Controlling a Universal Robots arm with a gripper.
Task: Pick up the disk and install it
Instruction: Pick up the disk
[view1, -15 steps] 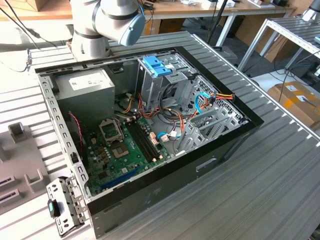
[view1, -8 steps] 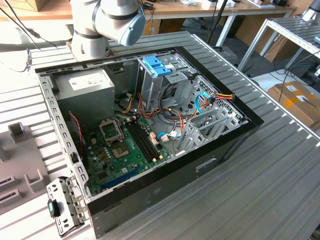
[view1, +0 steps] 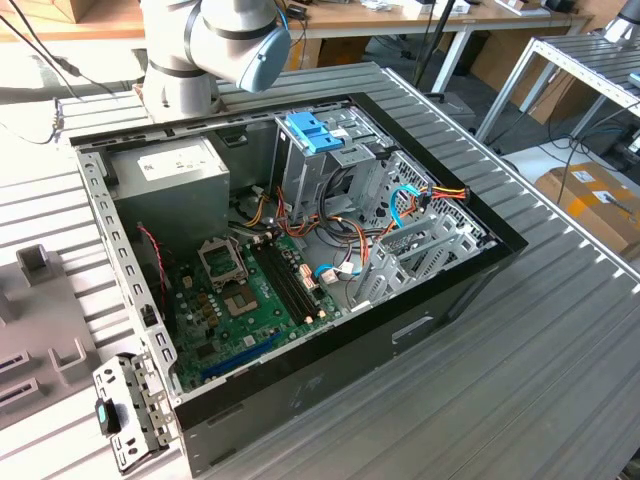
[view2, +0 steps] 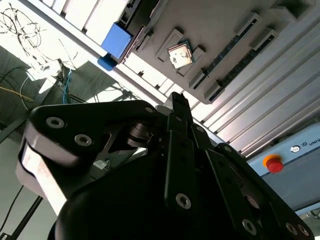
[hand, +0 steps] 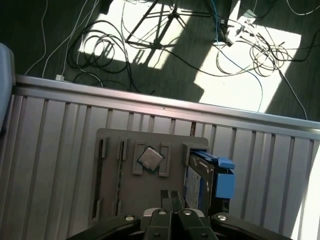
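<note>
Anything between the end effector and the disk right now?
Nothing visible. In the first wrist view the shut end effector hangs over the grey tray. The disk stands on edge in a slot at the tray's side, with open air between them. The chip lies in a neighbouring pocket, off that line.

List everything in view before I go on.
disk: one, silver with blue rails, on edge in the tray
chip: one, silver, tray recess beside the disk
tray: one, grey, on the slatted table
computer case: one, black, open, on the table
power supply: one, grey, inside the case
bracket: one, light blue, atop the drive cage
motherboard: one, green, case floor
cables: many, black and white, floor beside the table
arm: one, grey and pale blue, beside the case
hand: one, black, shut, empty, above the tray
</note>
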